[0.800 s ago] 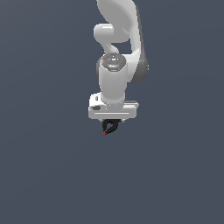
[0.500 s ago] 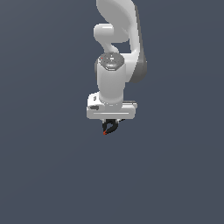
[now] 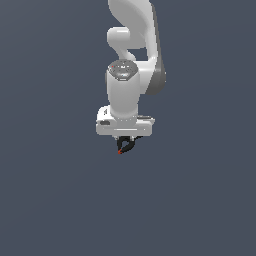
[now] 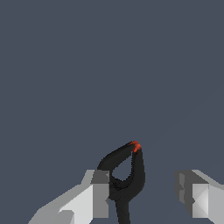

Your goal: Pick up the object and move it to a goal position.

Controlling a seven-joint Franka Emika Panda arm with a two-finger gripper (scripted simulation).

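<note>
The white Franka arm hangs over plain grey ground. Its white two-fingered gripper is open above the small black looped object with a red-orange tip. One finger only overlaps it in the wrist view; the other stands apart, so nothing is held yet. Step: approach. Next: line up the gripper with the object to grasp it.

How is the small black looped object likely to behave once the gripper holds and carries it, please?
The black object probably stays stiff: its loop holds shape in the wrist view. It seems light, being far smaller than the gripper. No finger grips it yet; once held, it might pivot or slip.
</note>
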